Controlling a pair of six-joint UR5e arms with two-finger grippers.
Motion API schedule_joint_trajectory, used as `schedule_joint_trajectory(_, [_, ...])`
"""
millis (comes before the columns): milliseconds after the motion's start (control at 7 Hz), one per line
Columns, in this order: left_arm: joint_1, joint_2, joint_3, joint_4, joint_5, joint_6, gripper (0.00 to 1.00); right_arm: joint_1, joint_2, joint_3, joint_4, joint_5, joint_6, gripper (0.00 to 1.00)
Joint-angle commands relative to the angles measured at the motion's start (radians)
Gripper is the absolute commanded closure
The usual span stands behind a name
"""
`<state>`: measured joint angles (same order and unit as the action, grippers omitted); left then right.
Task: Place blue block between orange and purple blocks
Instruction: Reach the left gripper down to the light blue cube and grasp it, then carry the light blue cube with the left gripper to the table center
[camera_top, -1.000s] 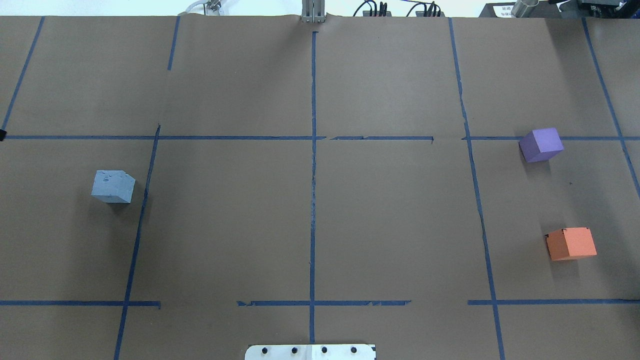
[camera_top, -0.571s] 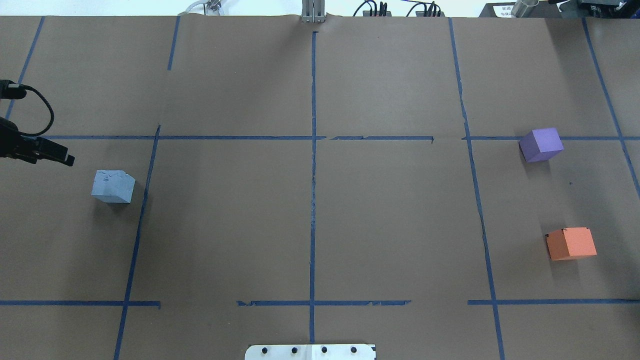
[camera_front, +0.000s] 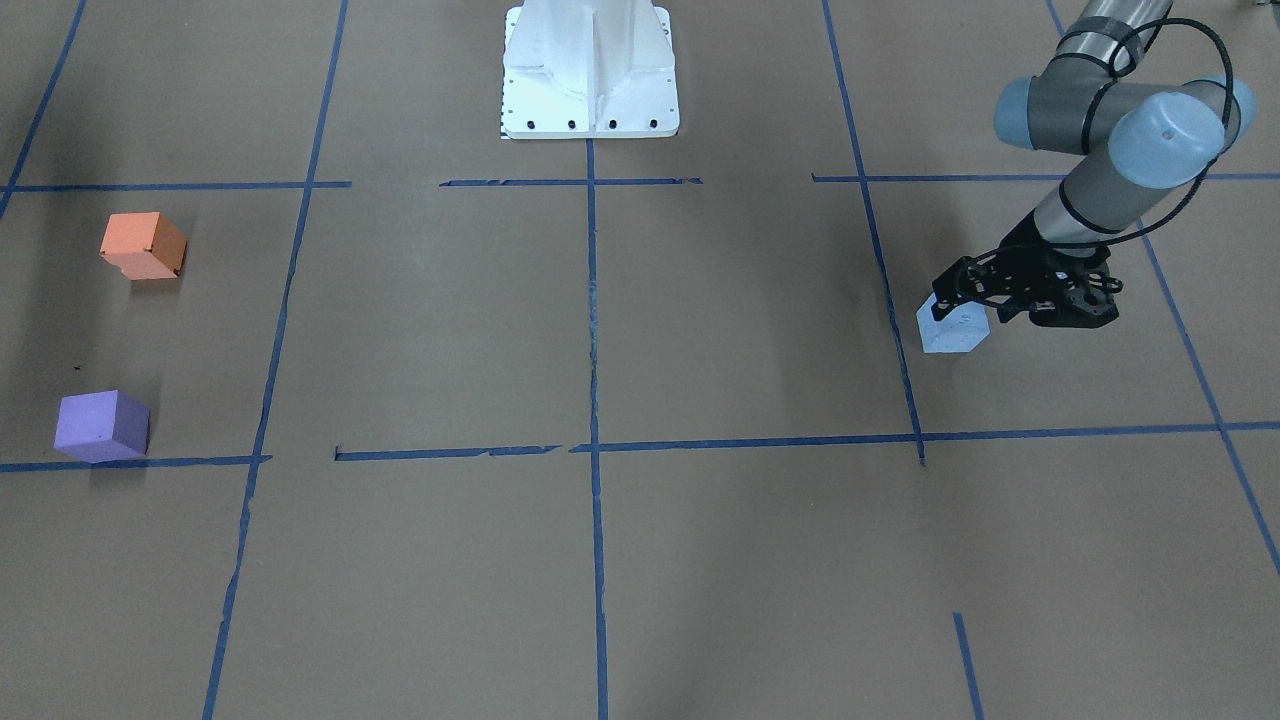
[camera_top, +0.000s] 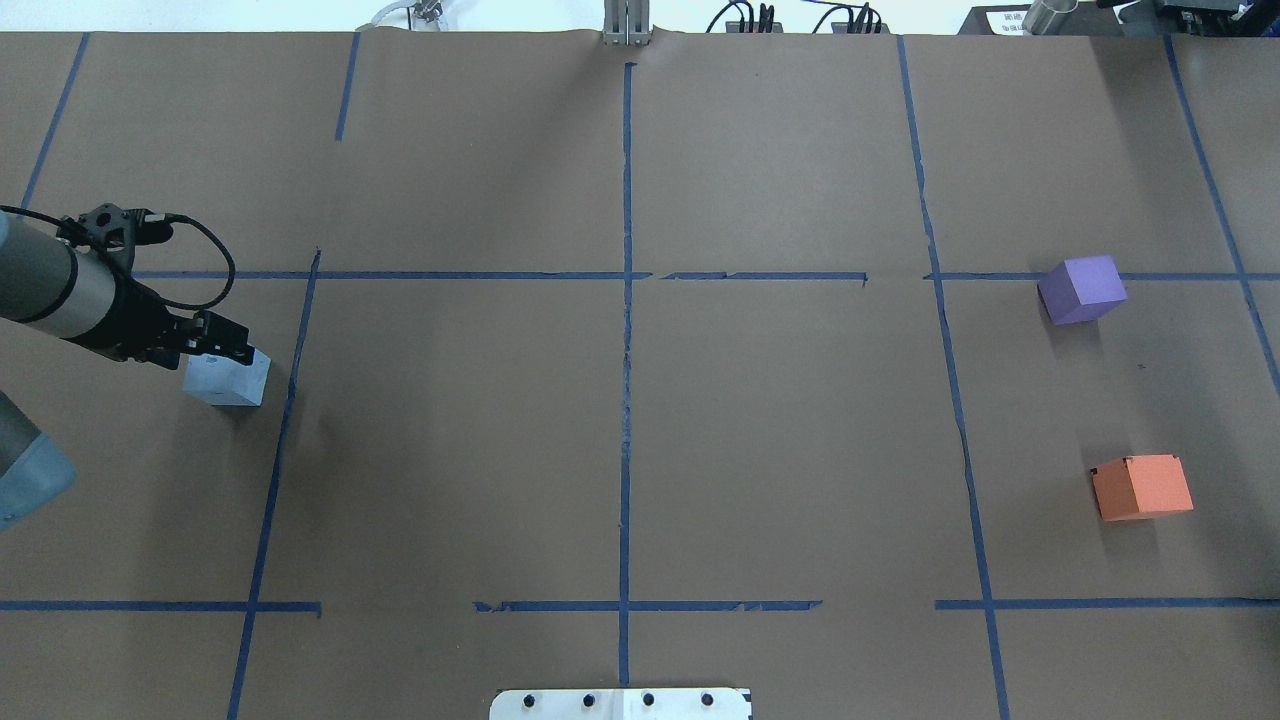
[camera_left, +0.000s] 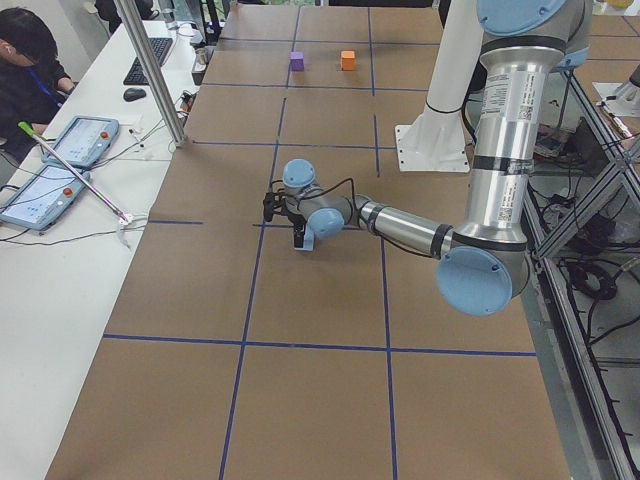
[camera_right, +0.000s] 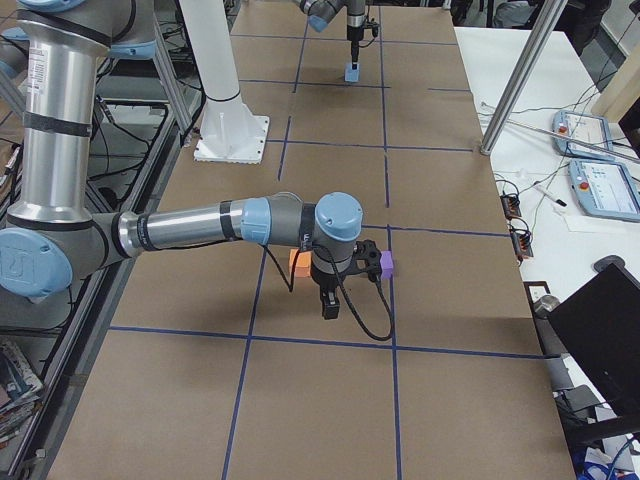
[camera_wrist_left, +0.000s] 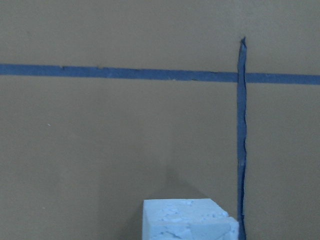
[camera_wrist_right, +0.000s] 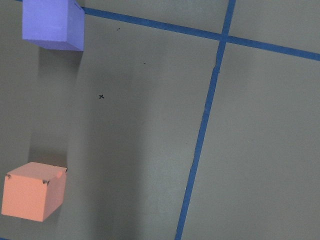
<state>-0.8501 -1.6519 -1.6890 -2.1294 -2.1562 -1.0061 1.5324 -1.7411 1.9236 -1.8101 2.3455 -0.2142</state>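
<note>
My left fingers (camera_top: 230, 345) hang right over the top far edge of the blue block (camera_top: 228, 382), at the left of the overhead view. They are spread wide, but I cannot tell whether they touch the block. My left wrist camera catches only the pitted top of the blue block at the bottom of its frame. The block sits on the brown tabletop (camera_top: 640, 400), just left of a blue tape line (camera_top: 285, 420).

My right fingers (camera_right: 330, 305) show only in the side view from the right, pointing down near the other two blocks. From there I cannot tell how they stand.

Far across the tabletop, at the right of the overhead view, the purple block (camera_top: 1083, 288) rests on a tape line. The orange block (camera_top: 1142, 487) lies below it in the frame, well apart from it, with brown paper between them.
</note>
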Motion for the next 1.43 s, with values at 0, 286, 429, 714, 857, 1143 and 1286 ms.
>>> schedule_joint_trajectory(0, [0.058,0.001,0.017,0.003,0.079,-0.017,0.0,0.0,0.0,-0.002,0.0,0.0,-0.001,0.0])
schedule_joint_trajectory(286, [0.063,0.007,0.015,0.005,0.082,-0.017,0.11,0.0,-0.002,-0.002,0.0,0.0,-0.001,0.0])
schedule_joint_trajectory(429, [0.062,0.009,0.008,0.006,0.079,-0.016,0.62,0.0,-0.003,0.0,0.0,0.0,0.001,0.0])
schedule_joint_trajectory(714, [0.053,-0.003,-0.026,0.009,0.079,-0.016,0.81,0.0,-0.005,0.002,0.0,0.0,0.001,0.0])
schedule_joint_trajectory(857, [0.051,-0.011,-0.047,0.019,0.081,-0.017,0.81,0.0,-0.006,0.003,0.0,0.0,0.001,0.0])
schedule_joint_trajectory(1143, [0.06,-0.226,-0.061,0.259,0.084,-0.02,0.8,0.0,-0.005,0.003,0.0,0.0,0.001,0.0])
schedule_joint_trajectory(1286, [0.092,-0.378,-0.063,0.439,0.14,-0.026,0.77,0.0,-0.005,0.003,0.0,0.0,0.001,0.0])
